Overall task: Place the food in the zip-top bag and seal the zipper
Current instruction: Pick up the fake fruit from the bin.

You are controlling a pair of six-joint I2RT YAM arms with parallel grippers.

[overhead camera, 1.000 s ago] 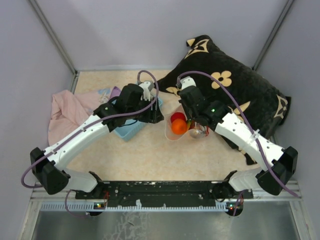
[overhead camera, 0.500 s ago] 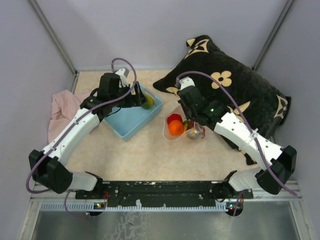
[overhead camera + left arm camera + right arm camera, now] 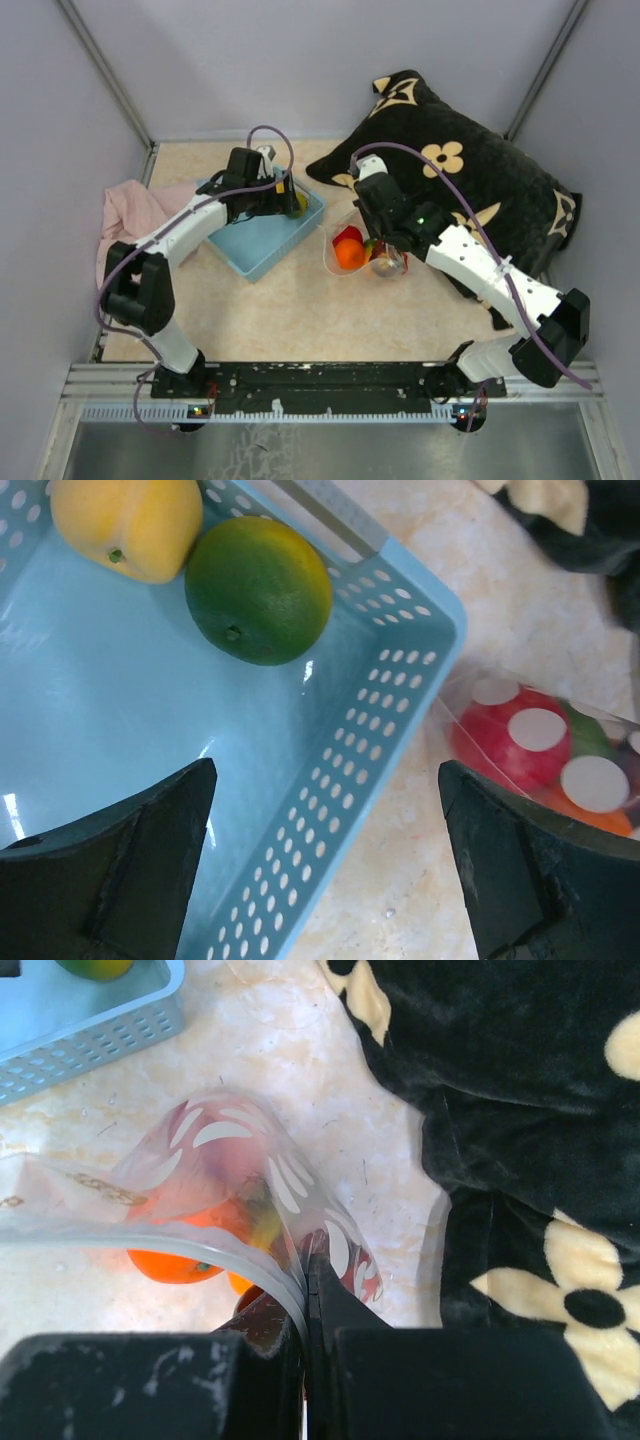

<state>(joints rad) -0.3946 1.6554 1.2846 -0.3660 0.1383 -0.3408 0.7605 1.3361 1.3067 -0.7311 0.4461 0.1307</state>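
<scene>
Right end effector [image 3: 306, 1290] pinches the zip-top bag [image 3: 215, 1160] rim; left end effector [image 3: 325, 830] gapes over the basket [image 3: 400, 680] corner.

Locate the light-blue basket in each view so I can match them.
Top external: basket left of centre.
Left wrist: fills the left and middle.
Right wrist: only its corner, top left.
Shared landmark: zip-top bag holding red and orange food, next to the basket in all three.
</scene>
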